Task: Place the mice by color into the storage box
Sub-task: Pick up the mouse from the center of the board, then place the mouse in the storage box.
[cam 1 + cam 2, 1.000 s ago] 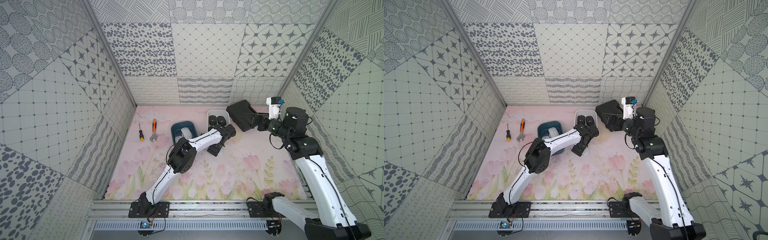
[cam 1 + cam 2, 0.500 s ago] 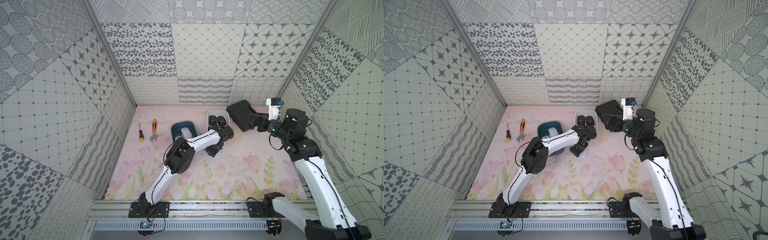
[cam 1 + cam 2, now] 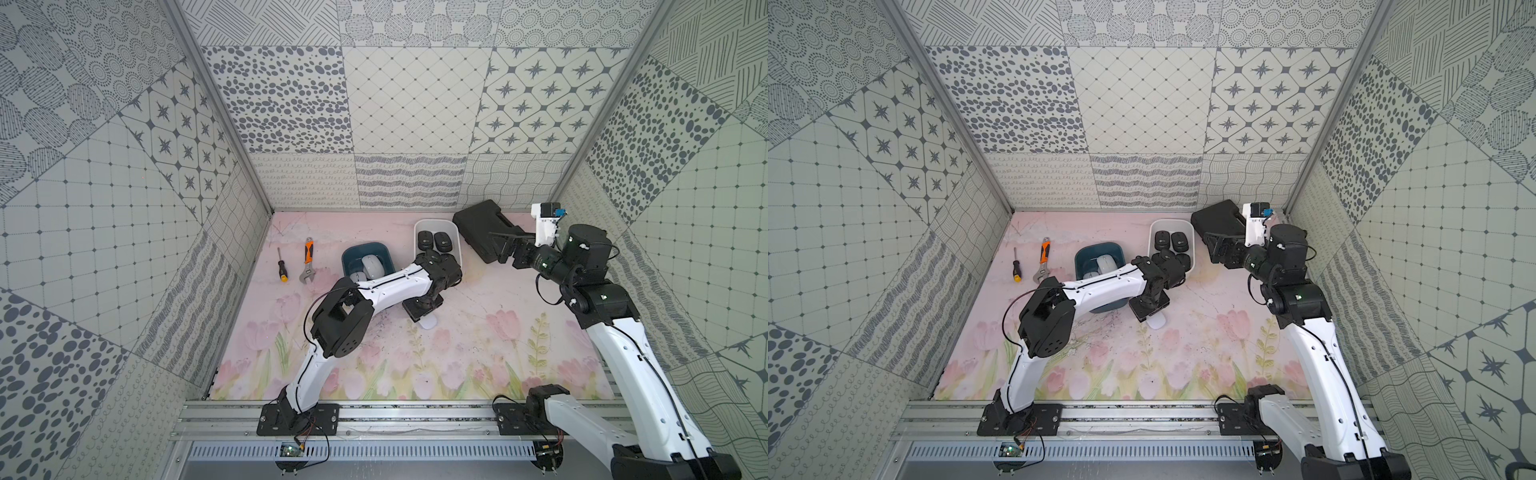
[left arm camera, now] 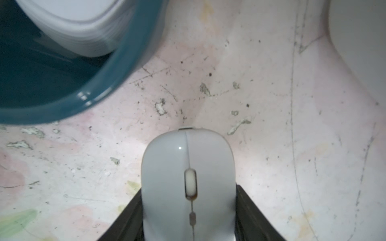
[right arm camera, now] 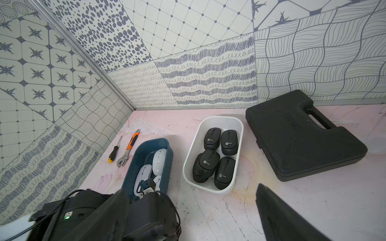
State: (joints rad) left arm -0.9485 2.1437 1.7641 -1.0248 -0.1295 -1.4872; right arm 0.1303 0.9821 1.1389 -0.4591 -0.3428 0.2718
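Note:
My left gripper (image 3: 422, 309) is shut on a white mouse (image 4: 189, 183), its black fingers (image 4: 250, 215) pressed to both sides. The mouse's end pokes out low over the mat in both top views (image 3: 429, 323) (image 3: 1158, 322), in front of the two boxes. The teal box (image 5: 167, 158) holds white mice (image 5: 159, 159). The white box (image 5: 221, 119) holds several black mice (image 5: 211, 162). My right gripper (image 3: 505, 249) hangs open and empty at the back right, to the right of the white box; its fingers (image 5: 277, 215) stand wide apart.
A closed black case (image 5: 302, 135) lies at the back right under the right arm. A screwdriver (image 3: 281, 266) and an orange-handled wrench (image 3: 307, 262) lie at the back left. The left arm's white link (image 3: 1100, 286) crosses the teal box.
The left gripper has closed on the white mouse and shifted slightly toward the front. The right arm has barely moved.

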